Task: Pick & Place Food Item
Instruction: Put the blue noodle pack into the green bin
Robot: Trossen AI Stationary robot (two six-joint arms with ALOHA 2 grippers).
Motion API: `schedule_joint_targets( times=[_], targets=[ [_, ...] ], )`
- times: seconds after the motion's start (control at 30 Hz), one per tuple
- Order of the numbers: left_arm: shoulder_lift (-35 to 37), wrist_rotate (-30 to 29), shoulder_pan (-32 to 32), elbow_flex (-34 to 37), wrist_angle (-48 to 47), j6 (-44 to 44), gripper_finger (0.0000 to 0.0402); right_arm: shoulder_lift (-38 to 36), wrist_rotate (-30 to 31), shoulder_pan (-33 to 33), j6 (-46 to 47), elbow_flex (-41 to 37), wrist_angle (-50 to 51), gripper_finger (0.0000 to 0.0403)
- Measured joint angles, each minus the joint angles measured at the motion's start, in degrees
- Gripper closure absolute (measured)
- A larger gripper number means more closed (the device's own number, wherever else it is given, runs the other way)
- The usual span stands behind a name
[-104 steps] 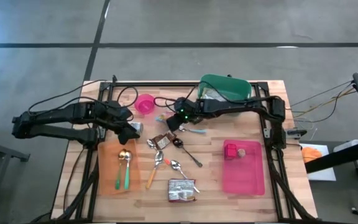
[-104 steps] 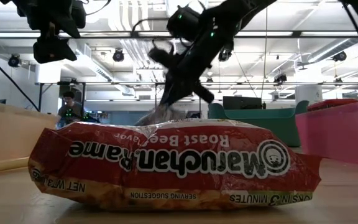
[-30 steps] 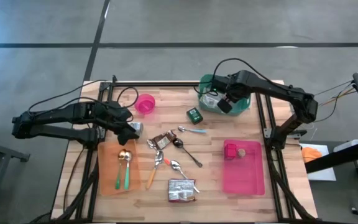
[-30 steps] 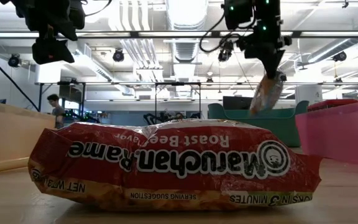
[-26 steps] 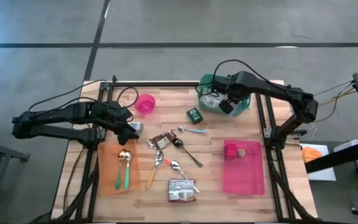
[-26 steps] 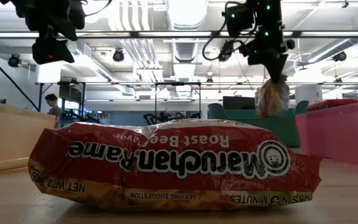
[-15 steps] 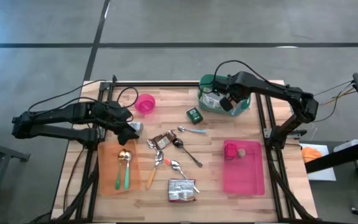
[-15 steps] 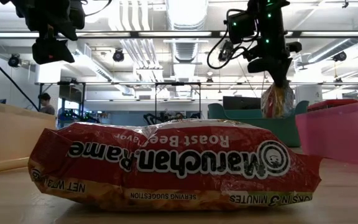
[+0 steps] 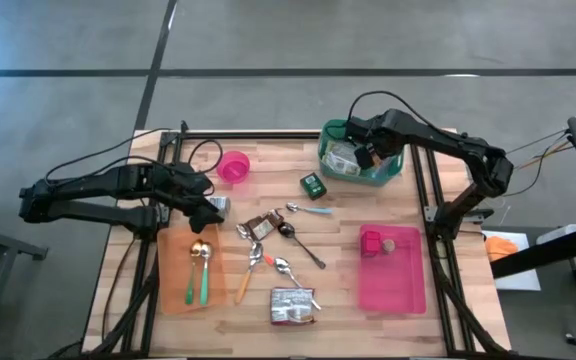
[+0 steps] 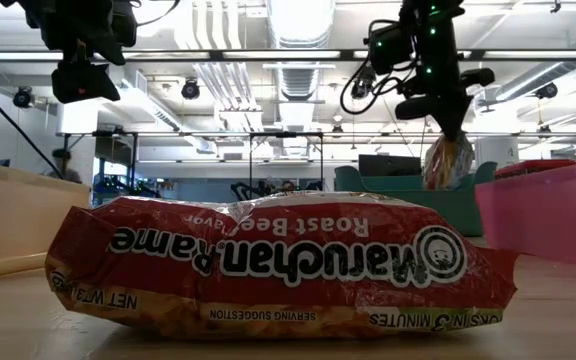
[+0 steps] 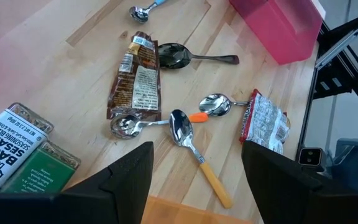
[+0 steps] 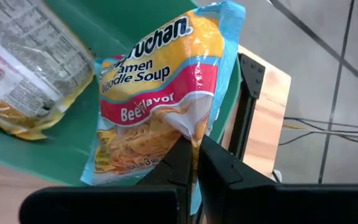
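Placing step: my right gripper (image 12: 194,163) is pinched fully shut on the edge of the ramen packet (image 12: 160,93), which hangs over the green bin (image 9: 360,175) at the table's far right corner. A second packet (image 12: 27,68) already lies inside that bin. Next, I judge: lower slightly, open, let it drop in. My left gripper (image 11: 194,177), fingers apart and empty, waits well left of the bin.
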State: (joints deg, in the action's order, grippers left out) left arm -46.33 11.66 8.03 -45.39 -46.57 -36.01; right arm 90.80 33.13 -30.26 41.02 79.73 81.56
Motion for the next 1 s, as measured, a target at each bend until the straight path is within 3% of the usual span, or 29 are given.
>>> schedule_joint_targets(
  times=[0.43,1.0],
  targets=[
    [0.0,0.0,0.0,0.0,0.0,-0.2,0.0155,0.2,-0.7,-0.8,5.8,-5.0,-1.5,0.0392],
    [0.0,0.0,0.0,0.0,0.0,-0.4,0.0155,0.2,-3.5,-0.8,5.8,-9.7,-6.2,0.0392]
  ],
)
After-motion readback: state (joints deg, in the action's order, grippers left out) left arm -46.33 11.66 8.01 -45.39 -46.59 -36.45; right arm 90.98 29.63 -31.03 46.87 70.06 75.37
